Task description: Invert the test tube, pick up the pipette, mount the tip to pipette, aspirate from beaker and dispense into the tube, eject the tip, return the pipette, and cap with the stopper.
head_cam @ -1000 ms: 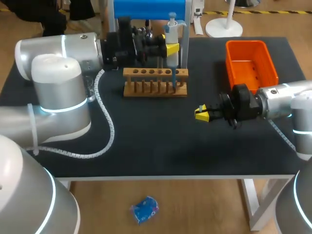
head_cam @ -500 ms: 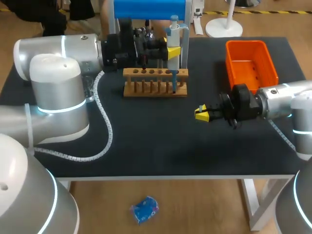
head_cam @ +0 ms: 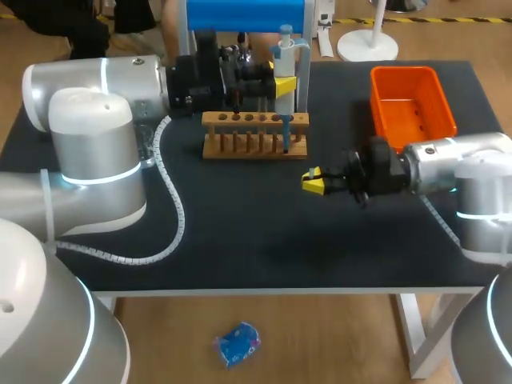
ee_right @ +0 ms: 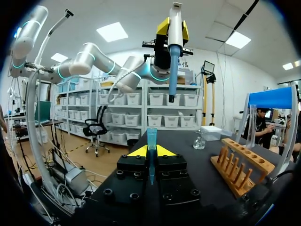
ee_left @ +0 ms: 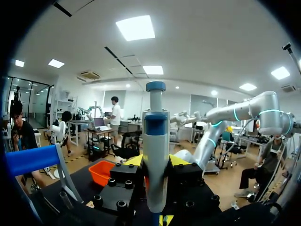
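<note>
Black bench (head_cam: 264,240) surface shows its widest open stretch along the near edge, running from the left arm's coiled cable (head_cam: 178,216) to the right edge. Things crowd the far edge. A blue-topped stand (head_cam: 244,14) is at the far middle, and the wooden test-tube rack (head_cam: 254,134) is just in front of it. An orange bin (head_cam: 412,100) sits toward the far right corner, well apart from the rack.

The left gripper (head_cam: 282,82) hangs over the rack's right end, jaws clamped on the pipette (head_cam: 285,56). The pipette stands upright, its shaft pointing down at the rack's right-hand holes. The right gripper (head_cam: 314,182) lies near the bench's middle, in front of the rack's right end. Its jaws are narrow, pinching a pipette tip (ee_right: 151,150) from both sides.

Over the last second the right gripper has slid left, from in front of the bin toward the bench's middle. The left arm and pipette have barely shifted.

The pipette has a pale grey body with a blue plunger knob and a blue band near the top. From the right wrist its lower shaft shows blue. The pipette tip is a translucent blue cone, its wide open end above the yellow fingers and its point down. A small glass flask (ee_right: 200,141) stands on the bench beyond the rack.
</note>
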Available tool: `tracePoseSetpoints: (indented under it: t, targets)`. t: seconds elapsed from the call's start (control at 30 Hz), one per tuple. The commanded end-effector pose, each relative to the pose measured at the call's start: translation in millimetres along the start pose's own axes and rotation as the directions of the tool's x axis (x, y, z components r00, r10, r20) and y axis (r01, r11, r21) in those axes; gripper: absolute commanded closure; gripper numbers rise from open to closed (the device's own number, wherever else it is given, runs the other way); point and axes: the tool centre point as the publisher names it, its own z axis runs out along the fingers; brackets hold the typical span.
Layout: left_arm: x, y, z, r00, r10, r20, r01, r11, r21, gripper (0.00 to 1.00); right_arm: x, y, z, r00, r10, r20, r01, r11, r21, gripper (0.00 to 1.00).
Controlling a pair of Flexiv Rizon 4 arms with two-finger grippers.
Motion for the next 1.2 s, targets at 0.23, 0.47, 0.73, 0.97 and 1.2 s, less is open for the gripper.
tracePoseSetpoints:
  t: [0.23,0.47,0.73,0.97,1.2]
  targets:
    - [0.2,0.2,0.9,1.0,0.001,0.001,-0.001,1.0,0.002,1.0,-14.0,-0.6,20.8,1.0,-0.018,-0.012,0.018,1.0,-0.003,1.0]
    - [0.2,0.2,0.9,1.0,0.001,0.001,-0.001,1.0,0.002,1.0,-14.0,-0.6,20.8,1.0,-0.018,-0.012,0.018,1.0,-0.003,1.0]
    - [0.2,0.2,0.9,1.0,0.001,0.001,-0.001,1.0,0.002,1.0,-15.5,-1.1,23.0,1.0,-0.02,-0.014,0.02,1.0,-0.004,1.0]
    - [0.2,0.2,0.9,1.0,0.001,0.001,-0.001,1.0,0.002,1.0,-33.5,1.1,33.7,0.999,-0.027,-0.022,0.027,1.0,-0.014,1.0]
    - [0.2,0.2,0.9,1.0,0.001,0.001,-0.001,1.0,0.002,1.0,-44.0,9.3,42.0,0.998,-0.051,-0.032,0.05,0.998,-0.025,1.0]
